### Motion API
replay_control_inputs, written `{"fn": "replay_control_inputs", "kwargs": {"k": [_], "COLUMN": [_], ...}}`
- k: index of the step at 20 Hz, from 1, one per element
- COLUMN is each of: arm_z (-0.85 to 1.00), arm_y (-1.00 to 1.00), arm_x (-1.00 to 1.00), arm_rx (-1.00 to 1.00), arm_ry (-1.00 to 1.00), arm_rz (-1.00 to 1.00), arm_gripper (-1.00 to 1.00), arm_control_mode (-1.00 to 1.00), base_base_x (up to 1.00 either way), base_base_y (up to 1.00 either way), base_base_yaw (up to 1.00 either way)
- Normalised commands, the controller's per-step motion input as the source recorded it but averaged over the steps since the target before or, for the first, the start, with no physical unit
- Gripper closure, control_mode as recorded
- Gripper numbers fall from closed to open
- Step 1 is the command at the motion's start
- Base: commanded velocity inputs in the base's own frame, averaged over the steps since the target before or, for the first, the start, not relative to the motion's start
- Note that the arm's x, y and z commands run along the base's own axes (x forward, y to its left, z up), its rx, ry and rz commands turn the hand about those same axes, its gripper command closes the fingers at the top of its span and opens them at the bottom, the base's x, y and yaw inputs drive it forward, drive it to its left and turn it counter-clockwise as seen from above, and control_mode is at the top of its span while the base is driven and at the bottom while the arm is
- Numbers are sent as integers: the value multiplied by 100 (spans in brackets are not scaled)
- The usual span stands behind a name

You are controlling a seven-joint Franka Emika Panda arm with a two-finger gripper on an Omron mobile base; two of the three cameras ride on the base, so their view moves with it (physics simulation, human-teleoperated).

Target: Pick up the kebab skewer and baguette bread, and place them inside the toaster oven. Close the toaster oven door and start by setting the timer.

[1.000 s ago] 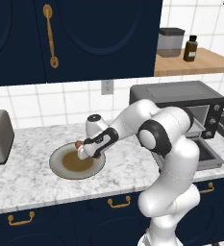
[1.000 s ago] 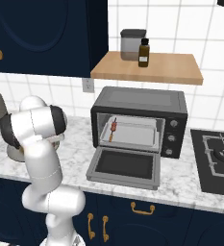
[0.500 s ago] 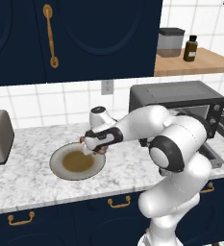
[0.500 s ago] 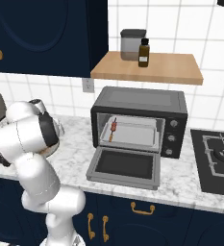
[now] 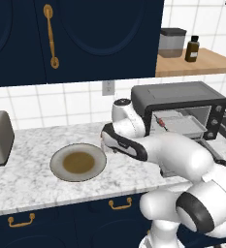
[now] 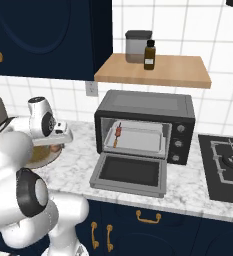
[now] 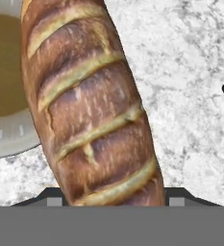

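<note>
My tool (image 7: pixel 111 199): clamped on the baguette bread (image 7: pixel 89 101)
Jaws: part-open around the loaf
Below: plate (image 7: pixel 7 129) on counter (image 7: pixel 190 96)

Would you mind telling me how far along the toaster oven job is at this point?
Done: the kebab skewer lies on the tray inside the toaster oven, whose door hangs open. In hand: the baguette sits between the fingers, lifted off the plate over the marble counter. Left: carry the baguette into the oven, shut the door, then set the timer on the knob column.
</note>
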Motion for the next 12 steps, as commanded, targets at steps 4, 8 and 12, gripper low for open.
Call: {"fn": "replay_control_inputs", "kwargs": {"k": [4,8,12], "arm_z": [34,24,21], "arm_y": [-90,-95,-100], "arm_x": [-36,-5,0], "arm_rx": [0,-2,-2], "arm_ry": [2,3,6], "arm_rz": [-18,-20,-23], "arm_gripper": [100,100,100], "arm_control_mode": [-100,-100,-100], "base_base_x": [0,0,0], "base_base_y": [0,0,0], "base_base_yaw": [0,0,0]}}
